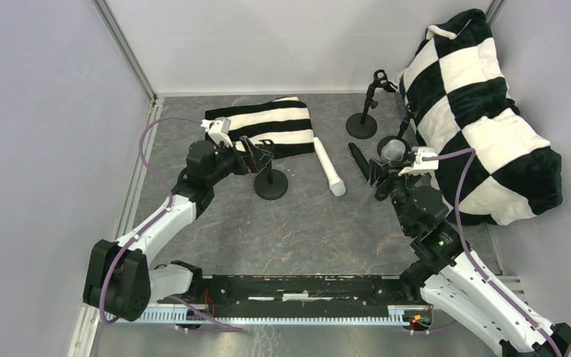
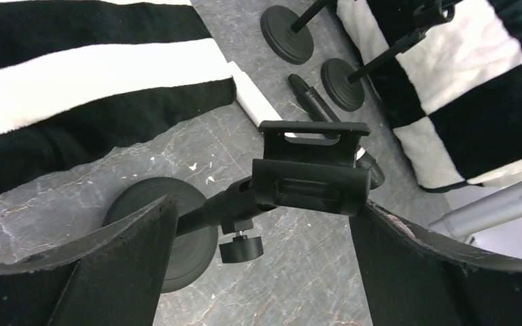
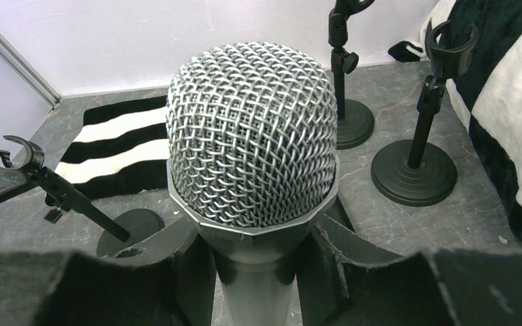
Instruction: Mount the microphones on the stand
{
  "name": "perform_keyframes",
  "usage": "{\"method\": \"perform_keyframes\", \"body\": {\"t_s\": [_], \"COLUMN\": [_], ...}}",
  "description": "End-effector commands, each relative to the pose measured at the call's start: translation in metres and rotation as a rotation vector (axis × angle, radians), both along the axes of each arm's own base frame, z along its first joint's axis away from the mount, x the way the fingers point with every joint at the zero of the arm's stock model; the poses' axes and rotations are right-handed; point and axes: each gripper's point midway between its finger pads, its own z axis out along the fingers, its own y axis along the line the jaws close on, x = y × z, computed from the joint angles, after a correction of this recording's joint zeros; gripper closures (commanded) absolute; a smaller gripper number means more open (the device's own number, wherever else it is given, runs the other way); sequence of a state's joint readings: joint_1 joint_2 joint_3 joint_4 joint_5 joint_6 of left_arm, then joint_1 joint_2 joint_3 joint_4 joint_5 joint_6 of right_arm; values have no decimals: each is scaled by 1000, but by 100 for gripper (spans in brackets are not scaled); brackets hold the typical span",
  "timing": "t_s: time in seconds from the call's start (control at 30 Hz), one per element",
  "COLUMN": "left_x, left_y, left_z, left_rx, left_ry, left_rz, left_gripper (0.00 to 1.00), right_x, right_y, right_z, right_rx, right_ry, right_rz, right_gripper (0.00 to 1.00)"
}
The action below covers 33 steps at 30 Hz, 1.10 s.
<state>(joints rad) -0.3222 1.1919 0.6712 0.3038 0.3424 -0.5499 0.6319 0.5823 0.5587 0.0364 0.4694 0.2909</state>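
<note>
The right gripper (image 3: 255, 248) pinches the silver mic (image 3: 251, 132) just under its mesh head. It holds the mic upright above the counter (image 1: 305, 230), at about 3 o'clock from the middle of the top view.

The left gripper (image 2: 265, 204) is spread wide. Its fingers (image 2: 115, 265) flank the clip (image 2: 310, 178) of the left stand (image 1: 271, 183) (I cannot tell whether either finger touches the clip).

The white mic (image 1: 328, 168) lies flat on the counter just beside that stand at 3 o'clock, its head toward 6 o'clock. The black mic (image 1: 357, 159) lies flat at 3 o'clock of the white one, between it and the right gripper.

Two more stands are upright on the counter. The back stand (image 1: 362, 125) is at 11 o'clock of the silver mic. The third stand (image 3: 414, 170) is just past the mic's head, against the checked cushion (image 1: 483, 111).

A striped cloth (image 1: 268, 123) lies at 12 o'clock of the left stand.
</note>
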Motion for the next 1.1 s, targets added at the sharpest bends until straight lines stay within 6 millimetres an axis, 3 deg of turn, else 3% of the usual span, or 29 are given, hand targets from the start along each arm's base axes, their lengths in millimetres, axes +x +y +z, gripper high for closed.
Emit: {"method": "perform_keyframes", "body": {"t_s": [0.0, 0.13, 0.33, 0.63, 0.8, 0.93, 1.07], "left_x": [8, -1, -16, 4, 13, 20, 26], "left_y": [6, 1, -8, 3, -11, -19, -26], "left_z": [23, 28, 9, -17, -24, -35, -40], "left_rx": [88, 151, 269, 376, 368, 364, 353], "left_ry": [-110, -200, -267, -263, -269, -248, -234], "left_rz": [4, -8, 59, 191, 154, 145, 135], "left_gripper": [0, 0, 0, 0, 0, 7, 22], "right_x": [0, 0, 0, 0, -1, -1, -2], "right_y": [1, 1, 3, 5, 5, 4, 4], "right_z": [20, 18, 17, 18, 19, 21, 21], "right_rx": [33, 28, 30, 28, 26, 24, 21], "right_ry": [-50, -47, -43, -40, -40, -41, -41], "right_rz": [9, 11, 18, 28, 30, 29, 29], "right_gripper": [100, 100, 100, 100, 100, 100, 100]}}
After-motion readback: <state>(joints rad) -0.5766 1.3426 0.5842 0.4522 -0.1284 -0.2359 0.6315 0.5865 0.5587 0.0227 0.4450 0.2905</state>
